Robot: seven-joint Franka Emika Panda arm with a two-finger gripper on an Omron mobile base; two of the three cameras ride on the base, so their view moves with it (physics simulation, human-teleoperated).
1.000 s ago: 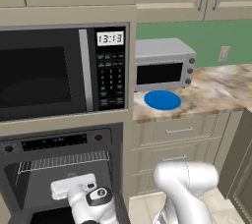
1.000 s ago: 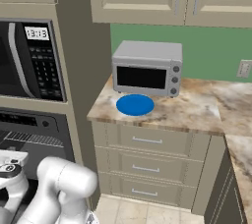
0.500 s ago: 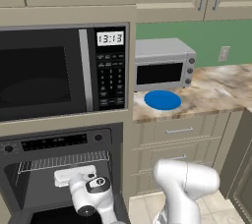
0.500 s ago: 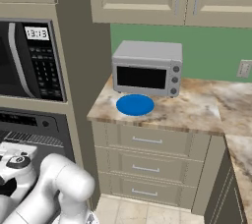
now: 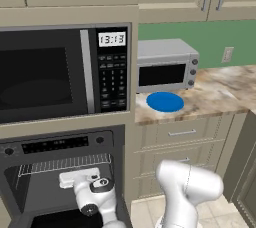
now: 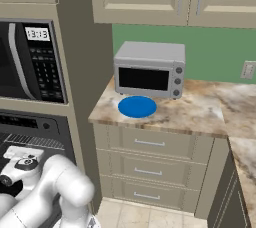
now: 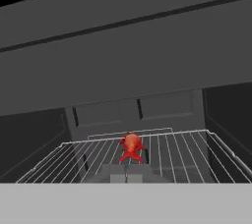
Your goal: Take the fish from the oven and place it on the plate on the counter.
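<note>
Left base view. Wide black built-in oven [image 5: 60,172], door down, below a black microwave with keypad and clock [image 5: 65,72]; the oven's left side is cut off by the frame edge. Thin wire rack [image 5: 65,164] across the cavity. White arm's hand reaches into the opening, and the two-finger gripper [image 5: 62,178] is hidden inside, fingers not discernible. Beige-brown marbled stone counter [image 5: 220,92] to the right, over cream drawers with silver handles [image 5: 182,133]. Flat round bright blue plate [image 5: 165,101] near the counter's front left corner, just before a small silver toaster oven [image 5: 166,67].

Right base view. Blue plate [image 6: 137,106] at the counter's [image 6: 200,112] front left part, touching nothing visible, toaster oven [image 6: 149,69] close behind it. Oven [image 6: 30,132] partly cut off at the left; the arm covers its lower opening.

Hand view. Small red-orange fish [image 7: 131,147] on the wire rack [image 7: 182,154], near the middle of its width, outline blurred. Gripper [image 7: 126,176] clenched, jaws together just below the fish; whether they pinch its tail end cannot be told. Dark oven interior [image 7: 128,70] behind, details faint.
</note>
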